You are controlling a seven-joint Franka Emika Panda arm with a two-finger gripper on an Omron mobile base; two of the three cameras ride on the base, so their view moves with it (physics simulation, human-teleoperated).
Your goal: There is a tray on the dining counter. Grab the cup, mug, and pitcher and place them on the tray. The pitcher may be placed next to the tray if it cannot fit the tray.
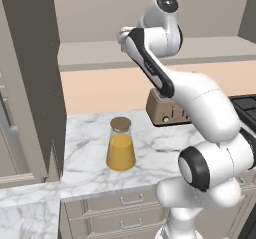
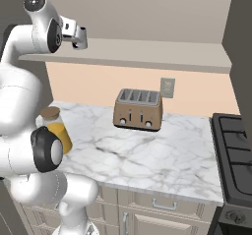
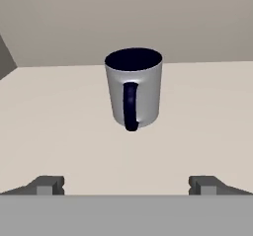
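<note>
The gripper (image 3: 126,183) stands fully open and holds nothing. In the hand view its two dark finger tips (image 3: 49,184) rise at the lower left and lower right, well apart, with bare pale surface between them.

Directly ahead of the open jaws, apart from both tips, stands the mug (image 3: 134,88) — upright, with a grey outer wall, a dark navy interior and a dark navy handle turned toward the camera. It rests on a flat pale beige surface (image 3: 59,121) with a plain beige wall behind it. No part of the gripper touches the mug.

In the right base view the hand (image 2: 75,35) is raised at the upper left, level with a beige shelf-like ledge (image 2: 147,54) that runs along the wall. In the left base view the arm (image 1: 195,108) rises from the lower right and bends back toward the upper centre.

Below the arm lies a marble worktop (image 1: 90,158) over beige drawers (image 1: 115,210). The pitcher (image 1: 120,144) stands upright on this worktop near its left part — a clear conical carafe of orange liquid with a round brown cork lid. In the right base view the pitcher (image 2: 58,129) is partly hidden behind the arm.

Further along the worktop, against the wall, stands a brown four-slot toaster (image 2: 139,109), well apart from the pitcher. A wall outlet (image 2: 167,86) sits just behind it. A dark stovetop (image 2: 235,145) adjoins the worktop at the right edge.
</note>
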